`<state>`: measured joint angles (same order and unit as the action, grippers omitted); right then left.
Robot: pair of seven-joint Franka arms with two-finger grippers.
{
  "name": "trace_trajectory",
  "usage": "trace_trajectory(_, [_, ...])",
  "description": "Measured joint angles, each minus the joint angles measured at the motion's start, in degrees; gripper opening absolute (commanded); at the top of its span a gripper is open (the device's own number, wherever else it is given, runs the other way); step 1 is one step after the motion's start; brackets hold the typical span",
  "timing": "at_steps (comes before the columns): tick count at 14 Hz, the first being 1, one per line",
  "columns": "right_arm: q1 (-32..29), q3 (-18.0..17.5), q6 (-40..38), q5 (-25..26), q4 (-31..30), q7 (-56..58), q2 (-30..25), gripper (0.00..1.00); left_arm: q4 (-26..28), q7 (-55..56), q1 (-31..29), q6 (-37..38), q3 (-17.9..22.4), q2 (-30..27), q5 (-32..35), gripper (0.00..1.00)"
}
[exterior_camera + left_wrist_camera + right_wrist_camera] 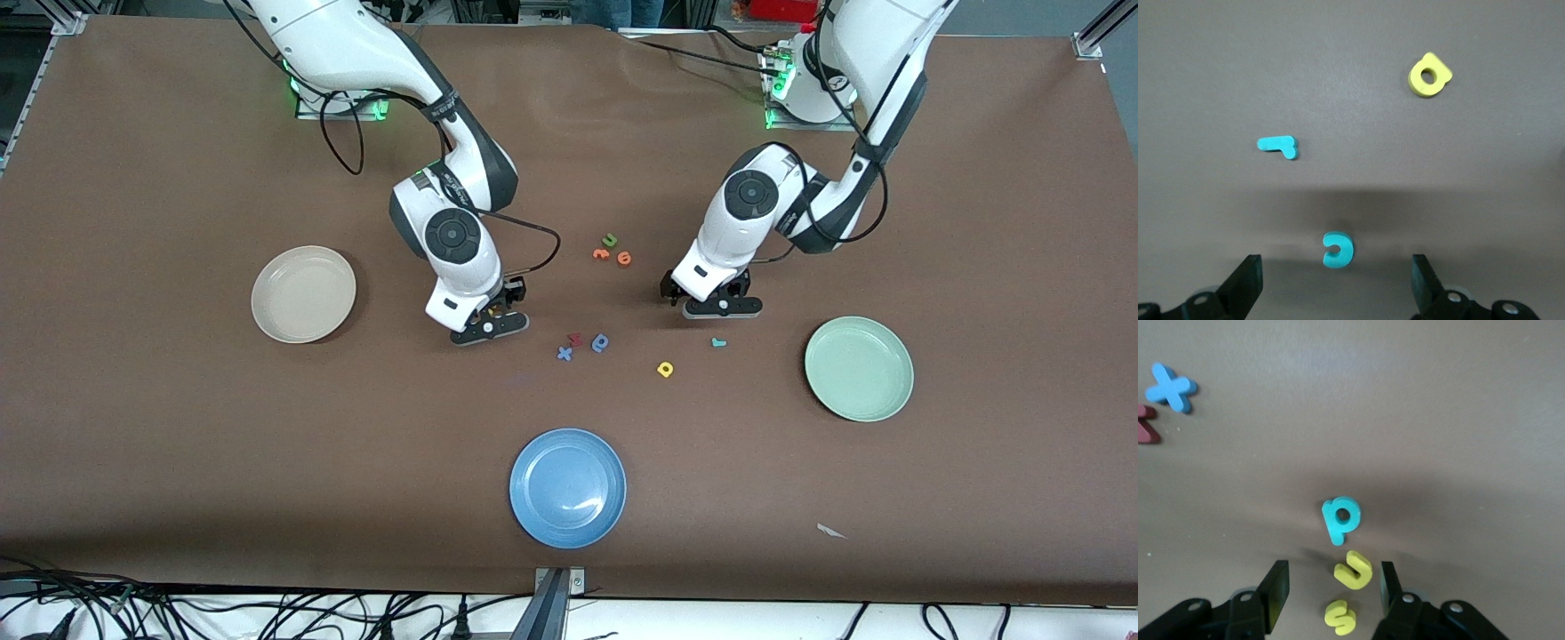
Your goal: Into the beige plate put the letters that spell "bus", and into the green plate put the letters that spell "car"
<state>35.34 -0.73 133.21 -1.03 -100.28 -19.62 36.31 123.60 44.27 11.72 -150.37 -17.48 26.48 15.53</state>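
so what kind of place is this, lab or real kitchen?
Most likely a robotics lab bench: two arms bolted to a brown table, loose cables along its edge, and foam letters with plain plates laid out as test props.

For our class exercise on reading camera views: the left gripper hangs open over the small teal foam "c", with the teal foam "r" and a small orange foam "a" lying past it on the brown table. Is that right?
Not quite. The foam "a" is yellow, not orange, as the left wrist view shows. The rest stands: the left gripper is open over the small teal foam "c", with the teal foam "r" past it on the brown table.

beige plate (303,294), green plate (859,369), blue plate (568,488), brown table (178,444)
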Motion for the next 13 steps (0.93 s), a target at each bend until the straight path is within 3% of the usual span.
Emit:
trace_trajectory(3, [0.2,0.1,3.2,0.1,-3.5,-0.1,0.2,0.63,-1.3,0.1,0.2,-0.2,0.0,2.2,0.1,0.85])
trace_trajectory(8, [0.1,0.4,7.0,0.3,-6.0,-0.1,-0.3,0.15,-1.6,0.1,0.2,-0.2,0.0,3.4,0.1,0.69])
trace_trajectory(10, [0.2,0.4,7.1,0.3,-6.0,-0.1,-0.4,0.09,-1.6,0.1,0.2,-0.1,0.0,3.6,0.1,0.62])
trace_trajectory(13, [0.2,0.4,7.1,0.3,-6.0,0.1,-0.8,0.09,-1.6,-0.4,0.2,-0.1,0.1,3.6,0.1,0.53])
